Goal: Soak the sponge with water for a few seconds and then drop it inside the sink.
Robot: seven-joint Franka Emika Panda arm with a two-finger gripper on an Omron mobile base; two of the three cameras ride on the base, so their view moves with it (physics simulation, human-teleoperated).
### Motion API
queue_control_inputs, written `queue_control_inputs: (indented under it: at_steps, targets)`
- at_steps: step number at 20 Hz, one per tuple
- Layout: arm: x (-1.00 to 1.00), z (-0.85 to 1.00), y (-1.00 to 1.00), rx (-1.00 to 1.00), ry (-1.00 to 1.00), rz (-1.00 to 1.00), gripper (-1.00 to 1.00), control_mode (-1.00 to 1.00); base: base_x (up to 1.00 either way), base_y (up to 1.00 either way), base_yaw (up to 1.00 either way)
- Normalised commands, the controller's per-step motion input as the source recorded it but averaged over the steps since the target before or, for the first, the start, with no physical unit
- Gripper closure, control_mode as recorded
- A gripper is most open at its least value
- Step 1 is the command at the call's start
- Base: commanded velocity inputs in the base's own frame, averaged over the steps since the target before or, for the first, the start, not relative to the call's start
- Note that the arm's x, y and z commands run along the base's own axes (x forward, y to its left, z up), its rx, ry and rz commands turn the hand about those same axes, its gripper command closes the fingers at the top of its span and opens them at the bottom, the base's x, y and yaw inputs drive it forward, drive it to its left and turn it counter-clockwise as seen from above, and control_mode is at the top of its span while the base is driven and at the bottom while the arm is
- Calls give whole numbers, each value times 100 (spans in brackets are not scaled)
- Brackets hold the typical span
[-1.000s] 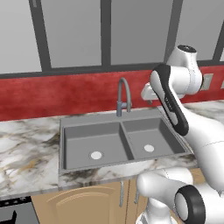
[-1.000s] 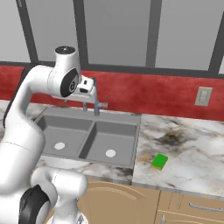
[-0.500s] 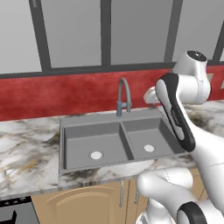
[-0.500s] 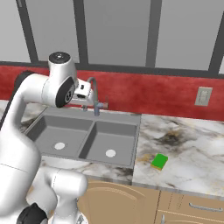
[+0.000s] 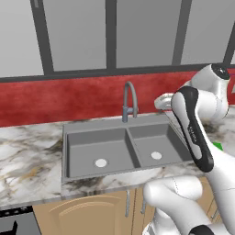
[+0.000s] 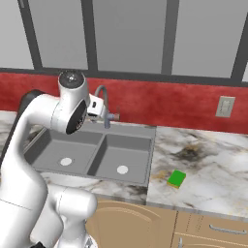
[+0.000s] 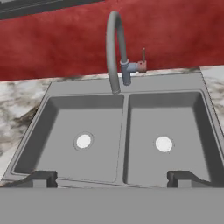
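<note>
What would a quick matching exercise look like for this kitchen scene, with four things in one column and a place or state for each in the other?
Things:
1. sponge
2. faucet
3. gripper
4. sink

Descriptions:
A. open, holding nothing
B. on the counter to the right of the basins
C. two basins, a round drain in each
D. arched, at the back above the divider

Pairs: 1-B, 2-D, 3-A, 4-C
</note>
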Motion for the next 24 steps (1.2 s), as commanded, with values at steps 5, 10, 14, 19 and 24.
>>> queue_control_inputs:
  at_steps: [5, 10, 14, 19, 24]
  targets:
    - [1, 0, -16, 2, -14, 0, -100, -100, 0, 0, 0]
    - [0, 0, -13, 0, -14, 2, -100, -100, 0, 0, 0]
    - [0, 0, 0, -7, -3, 4, -100, -100, 0, 0, 0]
    - [0, 0, 0, -10, -3, 2, -100, -100, 0, 0, 0]
    - [2, 0, 0, -10, -5, 2, -100, -100, 0, 0, 0]
